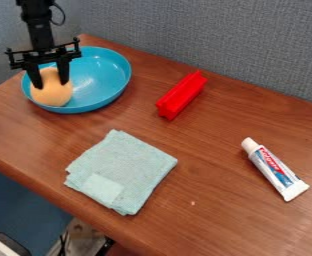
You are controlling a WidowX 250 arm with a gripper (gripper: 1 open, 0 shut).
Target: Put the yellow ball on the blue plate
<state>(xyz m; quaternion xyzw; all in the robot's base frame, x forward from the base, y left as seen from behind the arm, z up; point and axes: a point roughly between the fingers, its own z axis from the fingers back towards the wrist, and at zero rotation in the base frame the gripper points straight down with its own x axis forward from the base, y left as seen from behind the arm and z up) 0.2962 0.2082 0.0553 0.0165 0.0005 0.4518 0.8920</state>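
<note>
At the far left, the claw [48, 80] points straight down over the left part of the blue plate [103, 78], its two dark fingers [67, 72] closed against the sides of the yellow ball [49, 91], which sits low inside the plate's near-left rim; whether the ball already rests on the plate's floor or hangs just above it cannot be told from this view. The step in hand looks like the release: the ball is where it belongs, so the job is to let go cleanly. Doing that well probably means making sure the ball bears on the plate first, then opening the fingers evenly so neither side nudges it, since an egg-shaped ball may roll toward the plate's centre or against the rim. A straight lift afterwards should keep the fingers from clipping the rim. To the right of the plate a red block [182, 94] lies on the bench [226, 115], with a teal cloth [120, 169] nearer the front and a toothpaste tube [274, 168] far right, all well apart from the plate.
</note>
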